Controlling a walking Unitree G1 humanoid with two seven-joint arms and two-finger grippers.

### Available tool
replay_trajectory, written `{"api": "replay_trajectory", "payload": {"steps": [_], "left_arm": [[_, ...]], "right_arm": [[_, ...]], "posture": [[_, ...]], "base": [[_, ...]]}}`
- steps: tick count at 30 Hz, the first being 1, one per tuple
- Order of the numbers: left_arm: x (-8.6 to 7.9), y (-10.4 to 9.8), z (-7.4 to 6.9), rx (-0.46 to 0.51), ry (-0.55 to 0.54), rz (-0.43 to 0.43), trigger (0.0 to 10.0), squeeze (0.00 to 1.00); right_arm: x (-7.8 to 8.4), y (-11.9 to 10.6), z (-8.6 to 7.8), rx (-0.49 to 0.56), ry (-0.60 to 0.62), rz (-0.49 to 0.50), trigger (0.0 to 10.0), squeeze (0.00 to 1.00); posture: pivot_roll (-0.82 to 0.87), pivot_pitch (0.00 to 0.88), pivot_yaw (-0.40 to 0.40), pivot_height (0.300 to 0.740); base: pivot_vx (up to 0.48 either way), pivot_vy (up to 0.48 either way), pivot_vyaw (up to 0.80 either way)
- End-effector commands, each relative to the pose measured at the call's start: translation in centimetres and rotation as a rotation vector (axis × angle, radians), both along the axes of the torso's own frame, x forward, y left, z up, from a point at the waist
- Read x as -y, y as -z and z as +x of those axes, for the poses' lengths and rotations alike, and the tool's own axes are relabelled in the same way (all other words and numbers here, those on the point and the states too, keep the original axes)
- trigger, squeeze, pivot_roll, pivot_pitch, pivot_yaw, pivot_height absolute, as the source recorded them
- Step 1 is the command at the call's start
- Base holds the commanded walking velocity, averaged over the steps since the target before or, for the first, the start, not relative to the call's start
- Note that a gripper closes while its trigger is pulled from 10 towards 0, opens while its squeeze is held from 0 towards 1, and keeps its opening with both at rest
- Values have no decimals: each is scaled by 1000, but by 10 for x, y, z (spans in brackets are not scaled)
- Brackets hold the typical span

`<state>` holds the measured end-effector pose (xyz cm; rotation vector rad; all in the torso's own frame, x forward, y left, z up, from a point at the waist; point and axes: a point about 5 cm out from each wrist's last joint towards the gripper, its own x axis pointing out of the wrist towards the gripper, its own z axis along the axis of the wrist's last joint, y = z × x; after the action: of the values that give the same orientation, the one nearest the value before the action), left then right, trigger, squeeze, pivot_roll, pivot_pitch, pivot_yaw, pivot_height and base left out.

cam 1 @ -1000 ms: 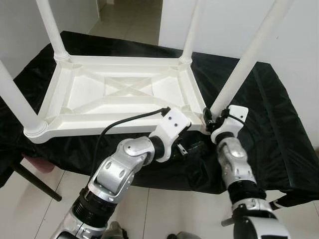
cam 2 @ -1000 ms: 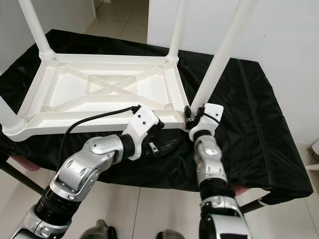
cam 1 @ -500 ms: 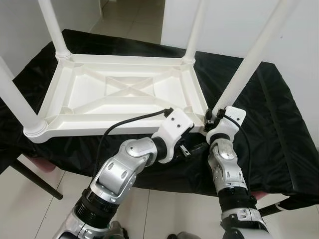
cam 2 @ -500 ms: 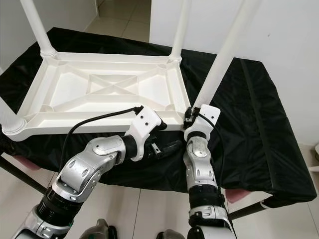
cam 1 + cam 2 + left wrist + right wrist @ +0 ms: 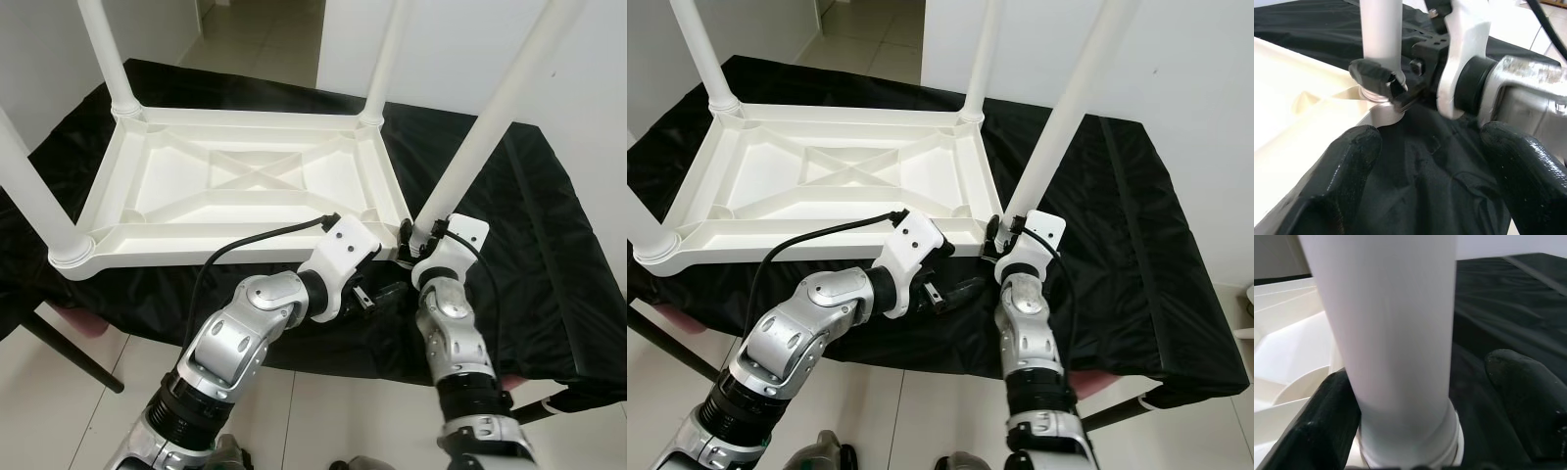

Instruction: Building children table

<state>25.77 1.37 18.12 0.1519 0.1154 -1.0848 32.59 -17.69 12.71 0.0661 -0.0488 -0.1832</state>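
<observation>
A white children's table (image 5: 245, 186) lies upside down on a black cloth (image 5: 549, 245), its legs pointing up. The near-right leg (image 5: 480, 137) could tilt or pop from its corner socket if pushed sideways. The right gripper (image 5: 1382, 81) has its fingers around that leg's base, one touching, not clearly clamped. The left gripper (image 5: 384, 294) hovers just beside that corner, jaws wide apart, holding nothing.

Your right gripper (image 5: 413, 238) sits a touch closer to the near-right table leg (image 5: 487, 122) than before, its forearm now more upright.
</observation>
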Motion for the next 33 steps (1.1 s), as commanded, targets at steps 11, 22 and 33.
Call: {"api": "replay_trajectory", "payload": {"steps": [11,22,33], "left_arm": [[-1,0,0,10,-19,10,10000,0],[-3,-1,1,10,-25,16,10000,0],[-5,-2,2,8,-35,16,10000,0]], "right_arm": [[30,-3,14,-1,-378,-48,10000,0],[42,2,16,-66,-638,-92,10000,0],[52,0,26,-126,-695,-130,10000,0]], "posture": [[55,0,-62,740],[58,3,-54,740],[64,12,-52,740]], "base": [[0,0,0],[0,0,0],[0,0,0]]}}
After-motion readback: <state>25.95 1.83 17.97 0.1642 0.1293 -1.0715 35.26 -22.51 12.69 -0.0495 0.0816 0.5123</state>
